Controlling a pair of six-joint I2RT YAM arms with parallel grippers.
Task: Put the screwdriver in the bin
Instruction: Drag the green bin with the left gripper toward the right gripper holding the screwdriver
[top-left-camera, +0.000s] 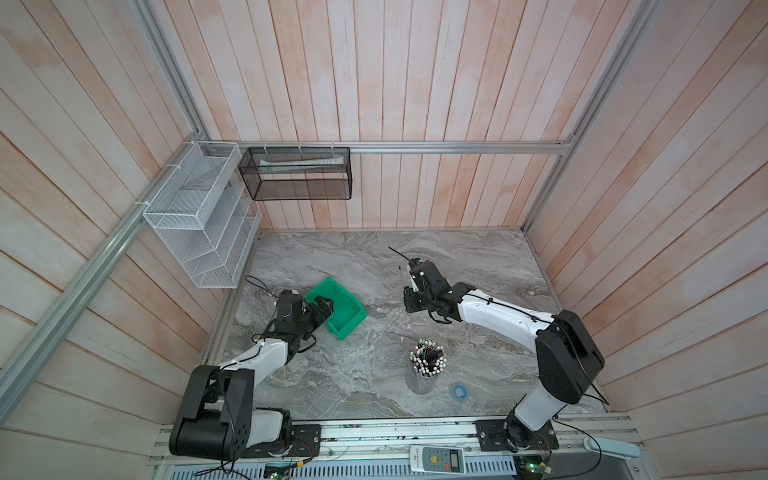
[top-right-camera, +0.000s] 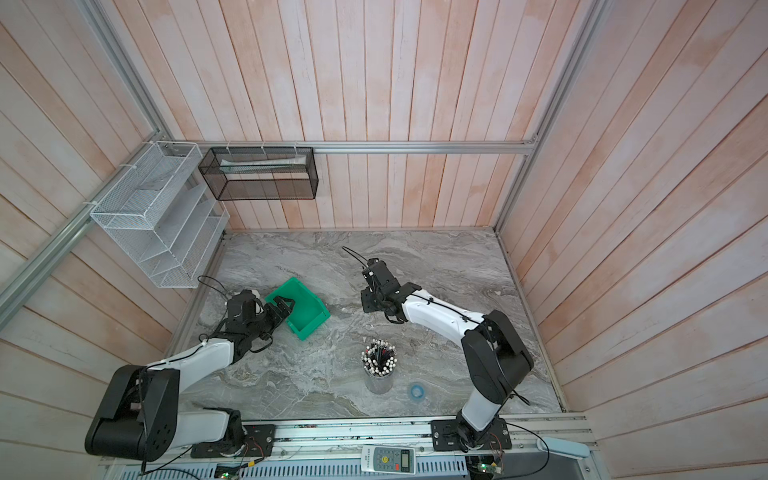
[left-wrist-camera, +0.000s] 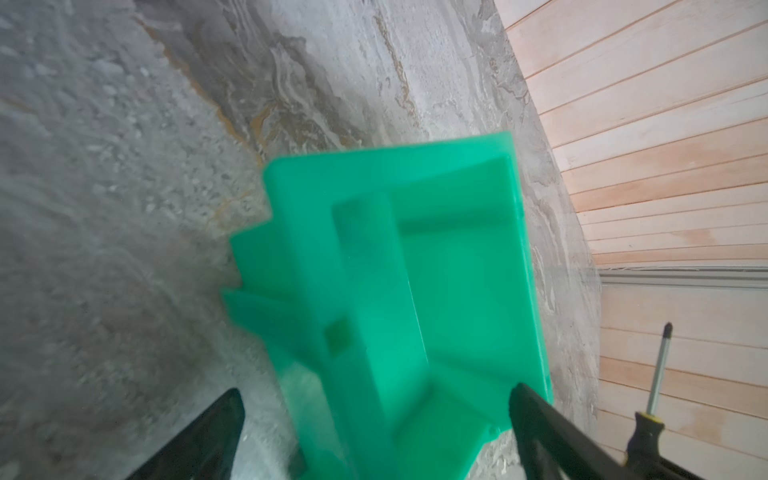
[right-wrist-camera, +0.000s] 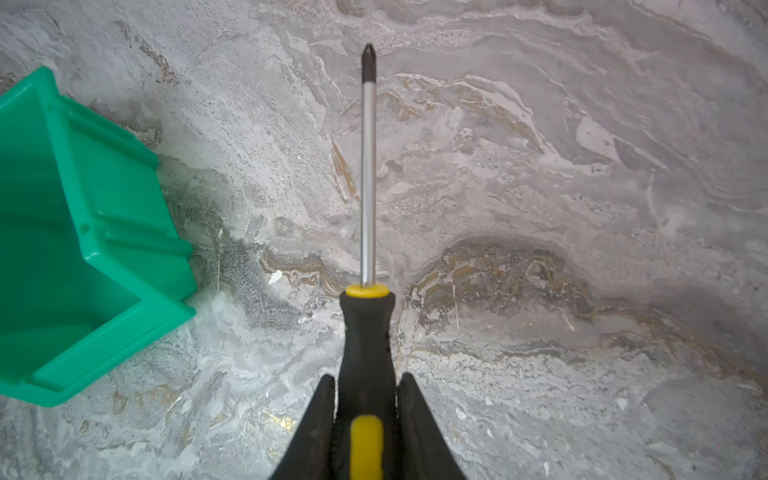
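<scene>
The screwdriver (right-wrist-camera: 367, 199) has a black-and-yellow handle and a thin metal shaft. My right gripper (right-wrist-camera: 366, 375) is shut on the handle, and the shaft points away from it over the marble table. In both top views this gripper (top-left-camera: 410, 275) hangs right of the green bin (top-left-camera: 351, 321) (top-right-camera: 311, 318), apart from it. The bin (right-wrist-camera: 104, 208) lies beside the screwdriver in the right wrist view. My left gripper (top-left-camera: 326, 311) (left-wrist-camera: 377, 390) is open, with the bin's near end (left-wrist-camera: 457, 270) between its jaws. The screwdriver (left-wrist-camera: 658, 374) also shows past the bin in the left wrist view.
A silver mesh cup of white-tipped pens (top-left-camera: 426, 365) stands at the front middle, with a small blue ring (top-left-camera: 459, 390) beside it. A black mesh basket (top-left-camera: 297, 172) and a white wire rack (top-left-camera: 199, 216) hang on the back-left walls. A remote (top-left-camera: 436, 459) lies on the front rail.
</scene>
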